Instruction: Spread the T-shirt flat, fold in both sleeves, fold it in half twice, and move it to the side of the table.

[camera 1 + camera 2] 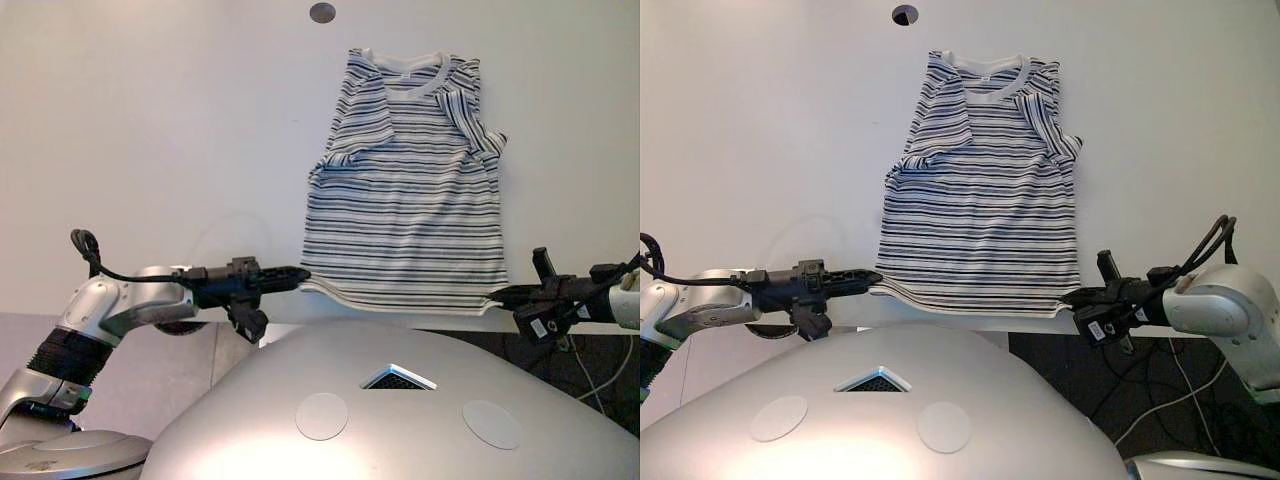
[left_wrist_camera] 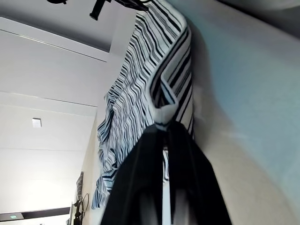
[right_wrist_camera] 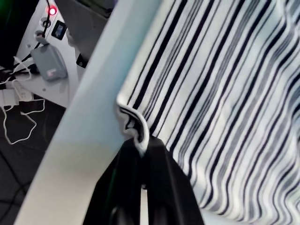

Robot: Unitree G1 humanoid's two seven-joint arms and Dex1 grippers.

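A black-and-white striped T-shirt [image 1: 410, 190] lies on the white table [image 1: 150, 150], collar at the far side, both sleeves folded in over the chest. My left gripper [image 1: 303, 272] is shut on the hem's left corner at the table's near edge; in the left wrist view the cloth [image 2: 161, 112] is bunched between its fingers. My right gripper [image 1: 497, 295] is shut on the hem's right corner, with the pinched corner [image 3: 133, 129] showing in the right wrist view. The hem [image 1: 970, 300] is stretched between the two grippers.
A small round grommet hole [image 1: 322, 12] sits in the table's far edge. Bare tabletop spreads wide to the left of the shirt and narrower to its right. Off the table's near edge, at the right, cables and a power strip [image 3: 47, 63] show by the dark floor.
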